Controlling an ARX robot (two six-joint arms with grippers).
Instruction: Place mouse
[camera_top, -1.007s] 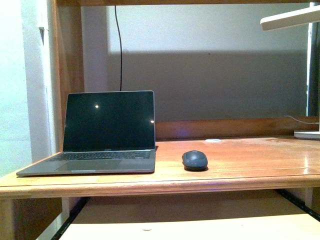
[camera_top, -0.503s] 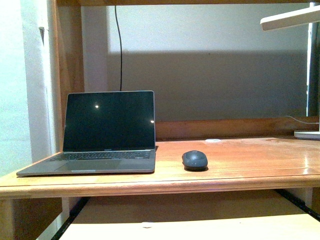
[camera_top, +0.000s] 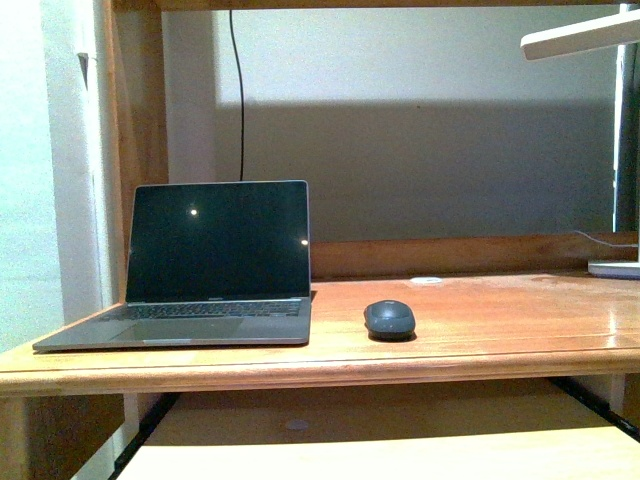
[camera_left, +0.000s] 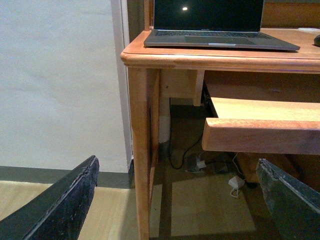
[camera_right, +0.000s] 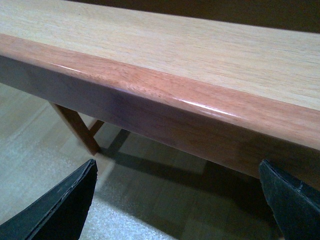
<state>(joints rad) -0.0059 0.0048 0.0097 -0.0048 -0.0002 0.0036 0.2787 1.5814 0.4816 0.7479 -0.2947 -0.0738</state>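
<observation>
The mouse (camera_top: 390, 319), small, dark grey and domed, sits on the wooden desk (camera_top: 500, 325) just right of the open laptop (camera_top: 200, 265). Neither gripper shows in the front view. My left gripper (camera_left: 182, 200) is open and empty, low beside the desk's front left leg (camera_left: 140, 150), well below the desktop; the laptop (camera_left: 215, 25) shows above it. My right gripper (camera_right: 182, 200) is open and empty, below the front edge of the pull-out shelf (camera_right: 165, 95), over the floor.
A white lamp (camera_top: 600, 150) stands at the desk's right end. A small white flat disc (camera_top: 426, 281) lies at the back of the desk. A pull-out shelf (camera_left: 260, 132) projects under the desktop. Cables and an adapter (camera_left: 235, 182) lie on the floor.
The mouse and laptop have not moved. A small pale spot on the lower shelf at the bottom of the front view has shifted and dimmed.
</observation>
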